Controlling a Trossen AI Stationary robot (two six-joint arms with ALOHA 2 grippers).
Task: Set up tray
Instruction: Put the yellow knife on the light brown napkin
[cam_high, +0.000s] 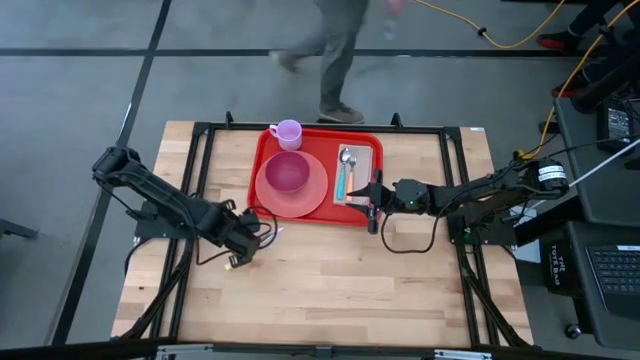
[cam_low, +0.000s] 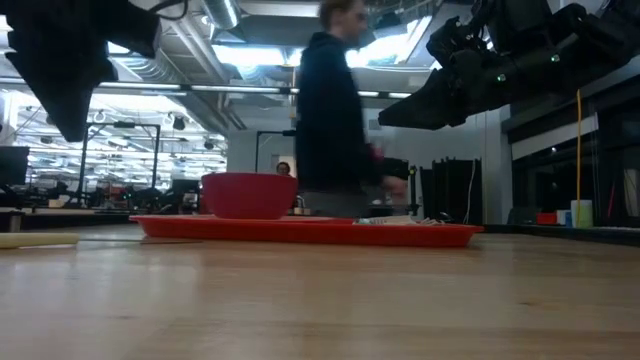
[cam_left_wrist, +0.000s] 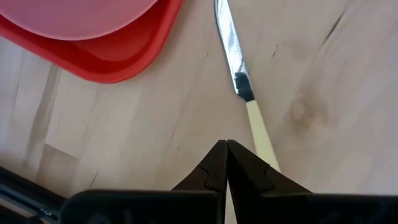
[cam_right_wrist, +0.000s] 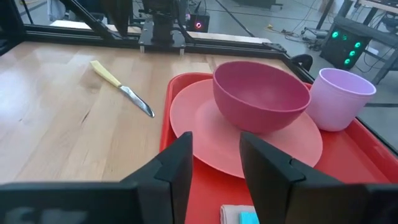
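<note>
Red plastic dominates from above: the tray (cam_high: 318, 176) sits at the far middle of the worktop (cam_high: 330, 280), carrying one pink plate (cam_high: 313, 192), one magenta bowl (cam_high: 288, 172), one lilac cup (cam_high: 288, 132), and a grey napkin (cam_high: 365, 160) with one teal-handled spoon (cam_high: 346, 158) and one fork; a single knife (cam_high: 268, 234) lies off the tray, on the wood just by its near-left corner; the left tool (cam_high: 243, 247) hovers right beside that knife, far nearer than the right tool (cam_high: 374, 199), which hangs at the tray's right edge by the napkin; a person (cam_high: 335, 60) walks past beyond the worktop.

From table height, the tray shows as a thin red line with the bowl rising from it; both arms hang dark above.

Left wrist now: the tool is pinched shut and holding nothing; the knife runs lengthways straight ahead of the tips, cream handle nearest, blade pointing on past the tray's rounded corner; I reckon a grasp calls for opening first.

Right wrist: jaws partly spread, nothing between them; one knife lies well apart across the wood.
</note>
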